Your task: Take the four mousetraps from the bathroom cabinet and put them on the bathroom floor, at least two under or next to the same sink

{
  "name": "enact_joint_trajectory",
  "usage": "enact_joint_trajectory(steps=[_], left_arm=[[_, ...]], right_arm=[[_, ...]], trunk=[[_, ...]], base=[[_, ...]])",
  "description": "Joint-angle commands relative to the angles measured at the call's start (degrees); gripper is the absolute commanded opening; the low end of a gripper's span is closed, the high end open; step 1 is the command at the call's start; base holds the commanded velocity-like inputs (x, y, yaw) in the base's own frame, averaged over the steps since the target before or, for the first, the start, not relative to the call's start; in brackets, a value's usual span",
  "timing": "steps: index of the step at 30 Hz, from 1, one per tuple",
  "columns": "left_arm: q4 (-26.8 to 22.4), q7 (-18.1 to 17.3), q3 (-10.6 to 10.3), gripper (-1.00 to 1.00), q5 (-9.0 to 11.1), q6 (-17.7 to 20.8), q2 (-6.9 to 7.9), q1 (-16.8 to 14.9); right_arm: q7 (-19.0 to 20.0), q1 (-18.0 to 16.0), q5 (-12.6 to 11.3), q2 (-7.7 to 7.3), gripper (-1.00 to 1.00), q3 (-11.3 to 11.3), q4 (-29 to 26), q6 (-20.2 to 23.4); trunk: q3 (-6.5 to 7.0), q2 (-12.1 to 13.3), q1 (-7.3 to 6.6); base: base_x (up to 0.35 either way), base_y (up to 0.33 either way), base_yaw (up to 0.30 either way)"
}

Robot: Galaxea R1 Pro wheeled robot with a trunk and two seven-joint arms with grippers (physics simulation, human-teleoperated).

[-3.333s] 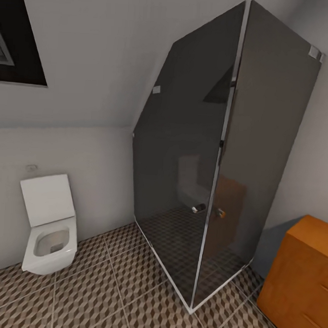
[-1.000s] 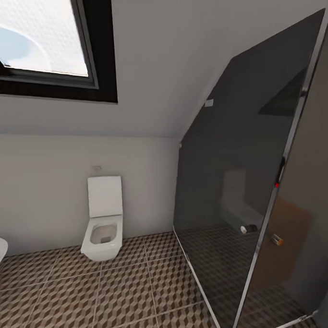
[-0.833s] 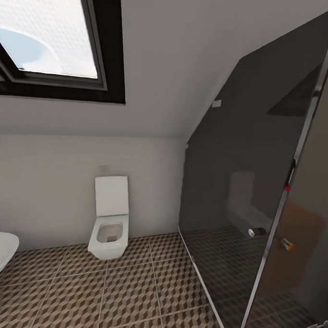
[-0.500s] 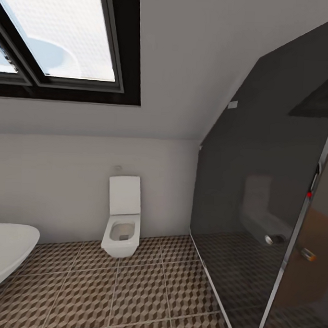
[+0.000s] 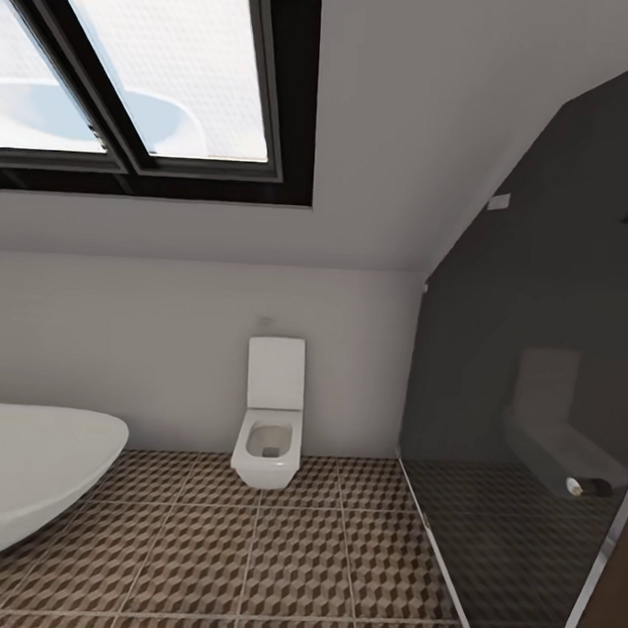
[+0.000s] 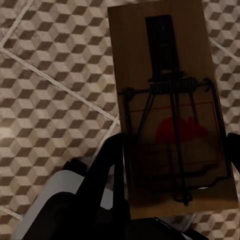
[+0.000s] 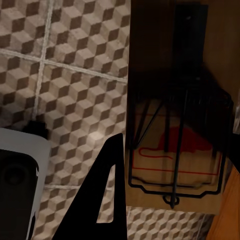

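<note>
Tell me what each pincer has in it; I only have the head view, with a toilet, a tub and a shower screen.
Observer: The left pincer is carrying a mousetrap, a flat wooden board with a black wire frame.
Operator: Now report the right one.
Observer: The right pincer also holds a mousetrap, with a red mouse drawing on the board.
Operator: Say what is under them.
Observer: In both wrist views the cube-patterned floor tiles lie behind the traps, and neither trap rests on them.
Operator: Report anything else near the right trap.
Observer: An orange-brown wooden edge shows beside it; I cannot tell what it belongs to.
</note>
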Motion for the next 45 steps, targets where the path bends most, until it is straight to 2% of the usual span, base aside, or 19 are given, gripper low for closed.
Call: enact_joint_trajectory(steps=[1,45], left_arm=[[0.2,0.1,0.1,-1.00,-0.2,-0.3,-0.02,-0.1],[0.2,0.2,0.1,-1.00,-0.2,-0.3,-0.04,0.2]], right_arm=[[-0.2,-0.1,0.4,-0.03,-1.00,-0.5,0.2,0.0],[-0.2,0.0,0.4,-0.03,-1.00,-0.5,0.2,0.0]], trunk=[[-0.02,0.0,0.02],[-0.02,0.0,0.02]], base=[[0.000,0.000,0.290],[0.000,0.000,0.291]])
